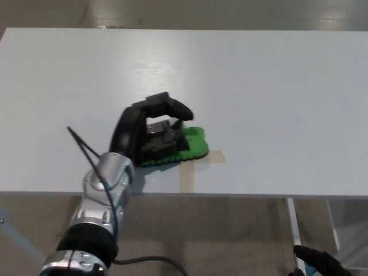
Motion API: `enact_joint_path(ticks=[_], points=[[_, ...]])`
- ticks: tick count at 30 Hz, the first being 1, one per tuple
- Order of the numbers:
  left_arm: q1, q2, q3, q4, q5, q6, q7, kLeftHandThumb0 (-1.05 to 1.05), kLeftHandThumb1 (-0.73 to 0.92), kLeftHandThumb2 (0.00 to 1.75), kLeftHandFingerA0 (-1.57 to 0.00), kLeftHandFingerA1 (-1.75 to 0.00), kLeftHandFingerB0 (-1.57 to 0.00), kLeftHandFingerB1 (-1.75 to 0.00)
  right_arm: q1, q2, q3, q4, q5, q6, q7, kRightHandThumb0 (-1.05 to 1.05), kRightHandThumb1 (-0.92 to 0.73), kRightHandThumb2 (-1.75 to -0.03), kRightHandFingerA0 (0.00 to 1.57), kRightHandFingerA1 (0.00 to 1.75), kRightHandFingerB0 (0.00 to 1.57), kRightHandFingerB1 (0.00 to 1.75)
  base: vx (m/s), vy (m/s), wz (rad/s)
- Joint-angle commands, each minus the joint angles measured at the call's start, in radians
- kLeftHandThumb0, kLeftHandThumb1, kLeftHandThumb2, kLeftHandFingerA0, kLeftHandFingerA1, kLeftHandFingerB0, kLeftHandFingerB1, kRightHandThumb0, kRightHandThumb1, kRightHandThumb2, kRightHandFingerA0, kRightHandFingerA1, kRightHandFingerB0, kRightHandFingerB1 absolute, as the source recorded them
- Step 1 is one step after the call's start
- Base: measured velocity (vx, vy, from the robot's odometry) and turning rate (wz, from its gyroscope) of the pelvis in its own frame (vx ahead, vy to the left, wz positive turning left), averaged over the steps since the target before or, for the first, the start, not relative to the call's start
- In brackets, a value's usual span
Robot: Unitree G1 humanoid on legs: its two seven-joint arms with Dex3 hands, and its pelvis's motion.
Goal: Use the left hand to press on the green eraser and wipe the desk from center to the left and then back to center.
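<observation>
Left hand [148,133] atop green eraser [192,144]

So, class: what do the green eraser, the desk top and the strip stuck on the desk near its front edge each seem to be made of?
Green eraser: looks like soft foam or felt, matte with a scalloped edge; hard to tell which.
Desk: smooth white top, probably laminate or painted board, with a faint sheen and grain-like streaks.
Tape strip: seems to be paper masking tape, beige, flat and dull.
The left robot hand presses on the eraser.

The left hand [150,131] was black, thick-fingered. Its wrist housing [108,179] was silver with dark recesses; a black cable [86,150] looped alongside it.
</observation>
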Motion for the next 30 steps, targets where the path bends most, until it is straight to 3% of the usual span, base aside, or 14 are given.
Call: enact_joint_path(ticks=[1,3,4,10,11,15,16,17,18,19,20,30], points=[[0.052,0.037,0.045,-0.006,-0.058,0.052,-0.041,-0.07,0.72,0.86,-0.81,-1.38,-0.82,-1.21,0.001,-0.003,-0.006,0.017,0.007,0.014,0.003,-0.28,-0.59,-0.93,0.55,0.63,0.55,0.62,0.00,0.000,0.00],[0.055,0.048,0.056,-0.009,-0.068,0.050,-0.054,-0.08,0.73,0.86,-0.81,-1.38,-0.82,-1.23,0.000,-0.005,-0.005,0.016,0.006,0.017,0.002,-0.28,-0.59,-0.93,0.56,0.63,0.55,0.62,0.00,0.000,0.00],[0.062,0.062,0.067,-0.015,-0.078,0.047,-0.069,-0.11,0.74,0.86,-0.82,-1.37,-0.83,-1.23,0.002,-0.005,-0.004,0.015,0.004,0.016,0.003,-0.27,-0.70,-0.60,0.61,0.48,0.60,0.46,0.00,0.000,0.00],[0.095,0.107,0.098,-0.050,-0.113,0.037,-0.126,-0.10,0.76,0.87,-0.81,-1.37,-0.80,-1.27,0.005,-0.004,-0.004,0.018,0.004,0.013,0.001,-0.27,-0.70,-0.60,0.61,0.48,0.60,0.46,0.00,0.000,0.00],[0.103,0.121,0.106,-0.060,-0.123,0.037,-0.140,-0.10,0.76,0.87,-0.82,-1.36,-0.81,-1.25,0.007,-0.005,-0.003,0.019,0.002,0.011,0.002,-0.27,-0.58,-0.93,0.56,0.64,0.53,0.61,0.00,0.000,0.00],[0.120,0.153,0.129,-0.085,-0.145,0.040,-0.173,-0.09,0.75,0.88,-0.82,-1.35,-0.81,-1.23,0.008,-0.005,-0.004,0.019,0.003,0.012,0.000,-0.27,-0.58,-0.93,0.56,0.63,0.54,0.62,0.00,0.000,0.00],[0.127,0.166,0.137,-0.094,-0.154,0.043,-0.184,-0.09,0.75,0.88,-0.81,-1.34,-0.81,-1.23,0.008,-0.006,-0.003,0.019,0.002,0.014,-0.001,-0.28,-0.70,-0.60,0.61,0.48,0.61,0.47,0.00,0.000,0.00],[0.132,0.174,0.143,-0.100,-0.160,0.045,-0.192,-0.09,0.75,0.88,-0.81,-1.34,-0.81,-1.23,0.008,-0.007,-0.003,0.020,0.000,0.014,-0.002,-0.28,-0.70,-0.60,0.61,0.48,0.61,0.47,0.00,0.000,0.00],[0.146,0.195,0.158,-0.109,-0.177,0.048,-0.214,-0.08,0.76,0.87,-0.81,-1.35,-0.81,-1.23,0.006,-0.010,-0.001,0.023,-0.002,0.014,-0.001,-0.27,-0.58,-0.92,0.55,0.63,0.53,0.61,0.00,0.000,0.00],[0.146,0.195,0.158,-0.109,-0.177,0.048,-0.214,-0.08,0.76,0.87,-0.81,-1.35,-0.81,-1.23,0.006,-0.010,-0.001,0.023,-0.002,0.014,-0.001,-0.27,-0.58,-0.92,0.55,0.63,0.53,0.61,0.00,0.000,0.00],[0.156,0.210,0.170,-0.112,-0.187,0.047,-0.233,-0.06,0.77,0.84,-0.79,-1.35,-0.81,-1.23,0.006,-0.010,-0.003,0.024,0.000,0.013,0.000,-0.26,-0.70,-0.60,0.60,0.48,0.61,0.47,0.00,0.000,0.00],[0.184,0.332,0.242,-0.033,-0.225,0.034,-0.324,0.01,0.85,0.77,-0.72,-1.39,-0.76,-1.26,0.009,-0.011,0.004,0.027,-0.013,0.012,-0.019,-0.26,-0.70,-0.61,0.61,0.47,0.61,0.47,0.00,0.000,0.00]])
